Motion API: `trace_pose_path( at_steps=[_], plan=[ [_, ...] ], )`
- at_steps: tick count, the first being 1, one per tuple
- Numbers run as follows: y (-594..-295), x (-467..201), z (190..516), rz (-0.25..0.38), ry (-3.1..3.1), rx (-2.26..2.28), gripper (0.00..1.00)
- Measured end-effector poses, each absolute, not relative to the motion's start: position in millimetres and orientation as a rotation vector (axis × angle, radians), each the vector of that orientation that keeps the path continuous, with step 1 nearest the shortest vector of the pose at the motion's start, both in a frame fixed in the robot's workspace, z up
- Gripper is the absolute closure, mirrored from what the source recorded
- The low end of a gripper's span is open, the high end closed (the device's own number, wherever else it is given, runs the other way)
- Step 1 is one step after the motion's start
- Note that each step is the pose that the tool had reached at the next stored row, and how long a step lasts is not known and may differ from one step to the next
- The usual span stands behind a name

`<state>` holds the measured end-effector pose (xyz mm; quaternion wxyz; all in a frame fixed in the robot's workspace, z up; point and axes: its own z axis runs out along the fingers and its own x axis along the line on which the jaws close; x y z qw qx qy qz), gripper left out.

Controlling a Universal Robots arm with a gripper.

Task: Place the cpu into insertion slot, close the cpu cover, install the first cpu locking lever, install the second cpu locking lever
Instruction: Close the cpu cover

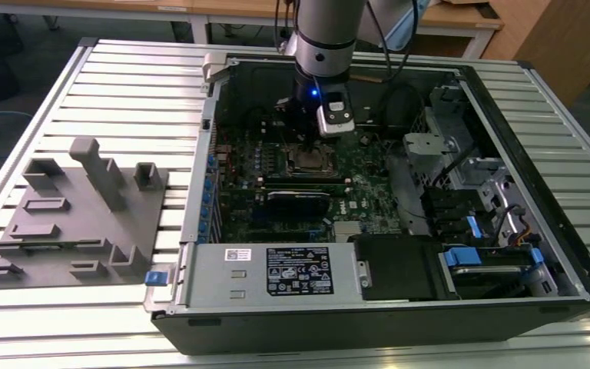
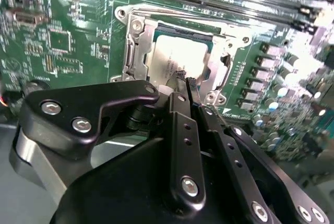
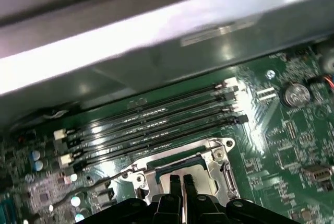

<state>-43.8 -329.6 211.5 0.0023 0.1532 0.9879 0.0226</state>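
Note:
The cpu (image 2: pixel 179 58), a silver-grey square, lies in the insertion slot (image 1: pixel 309 158) on the green motherboard. The cpu cover (image 2: pixel 135 51), a silver frame, lies down around it, and its far edge shows in the first wrist view (image 3: pixel 211 152). My gripper (image 1: pixel 318 141) hangs just above the socket, inside the open computer case. In both wrist views its black fingers (image 2: pixel 183 125) are nearly closed with a small gap between them, and their tips (image 3: pixel 181 181) sit over the near edge of the cpu. I cannot tell how the locking levers stand.
Long memory slots (image 3: pixel 156 125) run beside the socket toward the case wall. A labelled power supply box (image 1: pixel 274 270) sits at the case's near end, with drive bays with blue tabs (image 1: pixel 479 254) toward the exterior view's right. A grey fixture tray (image 1: pixel 70 223) rests on the slatted table.

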Motion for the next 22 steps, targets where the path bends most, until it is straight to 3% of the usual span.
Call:
trace_pose_path(
  at_steps=[16, 18, 22],
  plan=[
    [-329.7, -43.8, 209.9, 0.068, 3.130, 0.242, 0.84],
    [-329.7, -43.8, 209.9, 0.068, 3.130, 0.242, 0.90],
    [-329.7, -43.8, 209.9, 0.068, 3.130, 0.242, 0.90]
  ],
)
